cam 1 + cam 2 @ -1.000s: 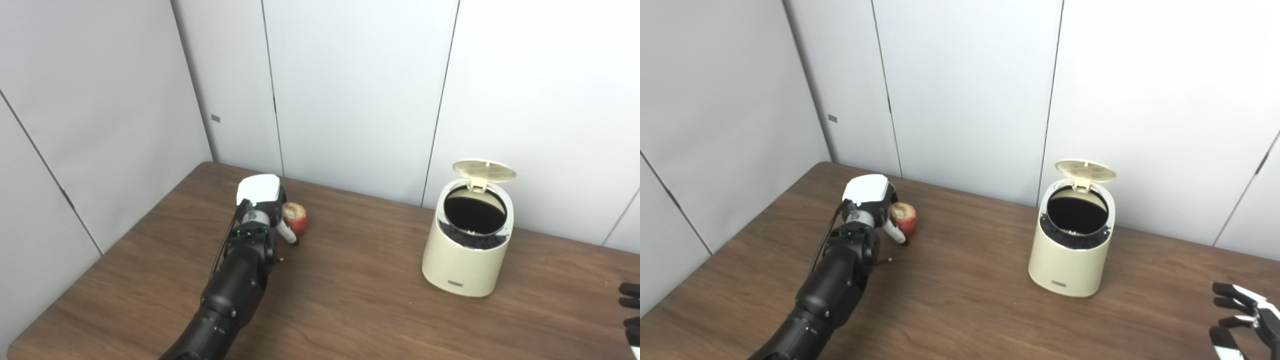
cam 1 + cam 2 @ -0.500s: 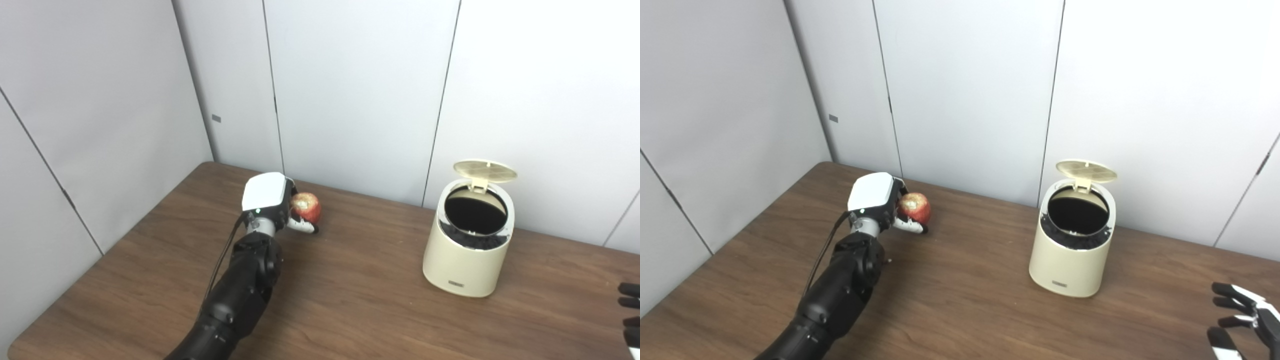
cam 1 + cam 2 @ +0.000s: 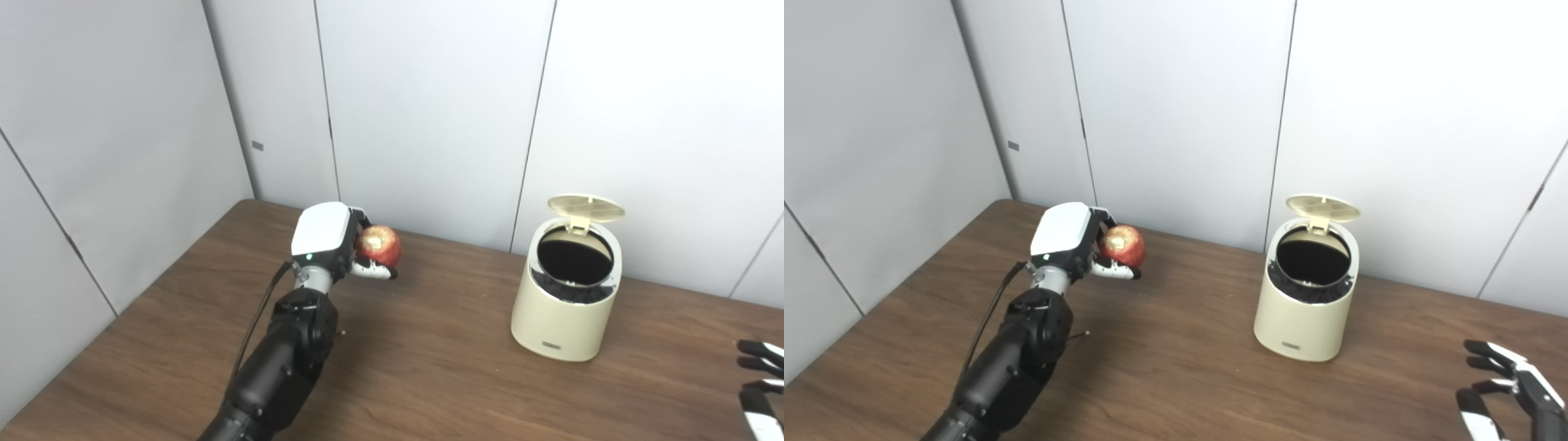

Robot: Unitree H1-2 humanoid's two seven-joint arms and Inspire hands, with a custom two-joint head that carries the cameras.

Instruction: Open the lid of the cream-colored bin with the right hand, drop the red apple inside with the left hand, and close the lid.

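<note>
The left hand [image 3: 327,242] grips a round, glossy red apple [image 3: 379,245] with a pale speckled top; the right hand [image 3: 1510,395] rests with fingers spread, holding nothing.

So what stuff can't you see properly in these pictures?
- Inside of the cream-colored bin: both views, just black below the rim.
- White-backed left hand: its fingers are behind the red apple and its own shell.
- Right hand: cut off by the picture's corner.
- Small label on the bin's front: too tiny to read.
</note>
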